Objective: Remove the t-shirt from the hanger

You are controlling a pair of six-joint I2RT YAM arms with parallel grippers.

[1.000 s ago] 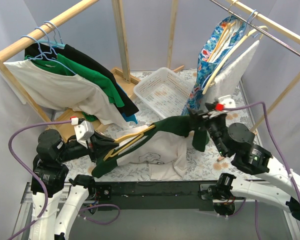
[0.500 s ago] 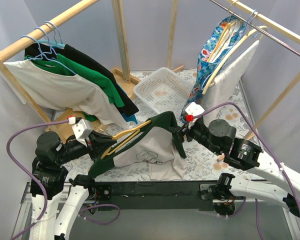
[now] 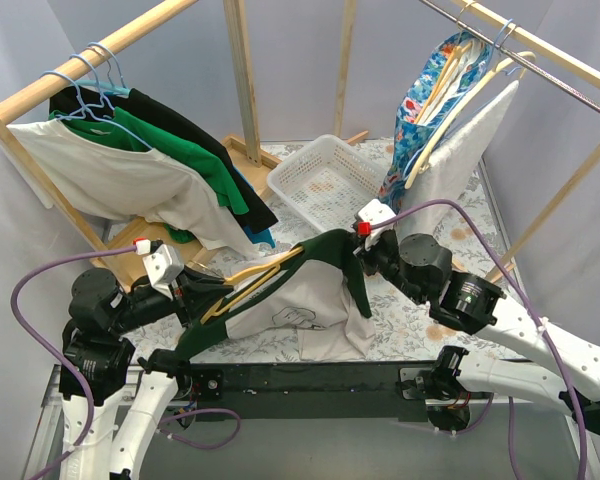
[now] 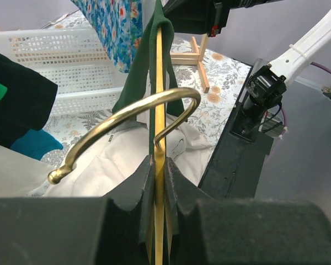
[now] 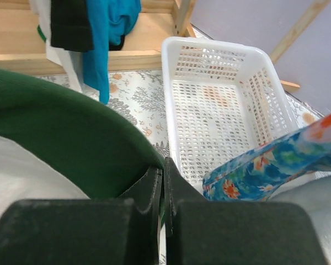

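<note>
The t-shirt has a cream body and dark green shoulders and hangs on a wooden hanger low over the table. My left gripper is shut on the hanger's neck just below the brass hook; the wooden bar runs away from the jaws. At the hanger's far end, my right gripper is shut on the green shoulder cloth, which is pinched between its pads. The shirt's cream body drapes onto the floral tablecloth.
A white plastic basket stands behind the shirt. A wooden rack on the left holds white, green and black garments. A rail on the right carries a floral garment and a white one.
My right gripper swung left to the hanger's far end and shut on the green shoulder. The green sleeve, stretched rightward before, has drawn back toward the hanger. The left gripper stayed put.
</note>
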